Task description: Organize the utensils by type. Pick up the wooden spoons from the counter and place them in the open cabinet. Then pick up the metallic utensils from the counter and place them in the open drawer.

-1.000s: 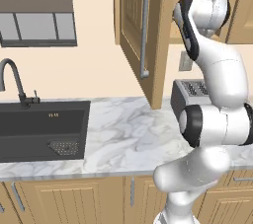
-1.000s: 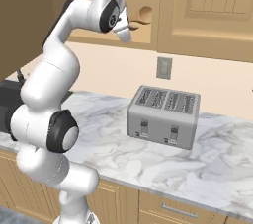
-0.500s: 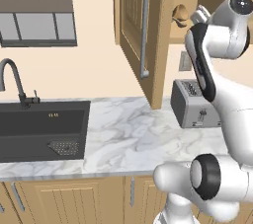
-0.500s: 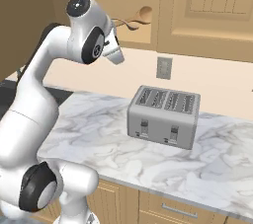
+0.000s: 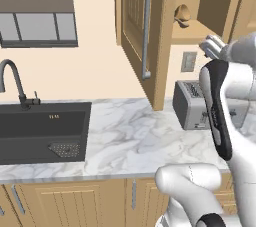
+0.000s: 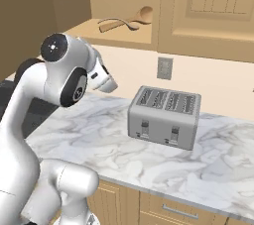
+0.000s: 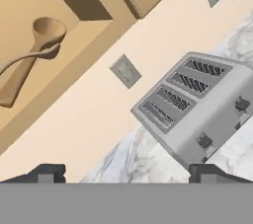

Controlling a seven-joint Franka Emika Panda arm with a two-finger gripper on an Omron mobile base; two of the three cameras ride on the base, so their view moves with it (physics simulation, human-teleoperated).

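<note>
Wooden spoons point(image 7: 29, 55) both lie on the shelf of the open cabinet point(image 6: 114, 30), crossed, in the upper left of the hand view. Our pincer point(image 7: 126, 171) is released, its tips wide apart and holding nothing, low in that frame above the toaster point(image 6: 164, 116) on the marbled tabletop point(image 5: 130, 138). We see no metallic utensil here. Our worry: swinging down to look for it, we could clip the toaster or the cabinet door point(image 5: 142, 21).

It's a home kitchen: marbled tabletop point(image 5: 125, 136) with a black sink point(image 5: 42, 131) and faucet point(image 5: 15, 83) left of the four-slot toaster point(image 6: 164, 116), wood cabinets point(image 5: 145, 26) above.
</note>
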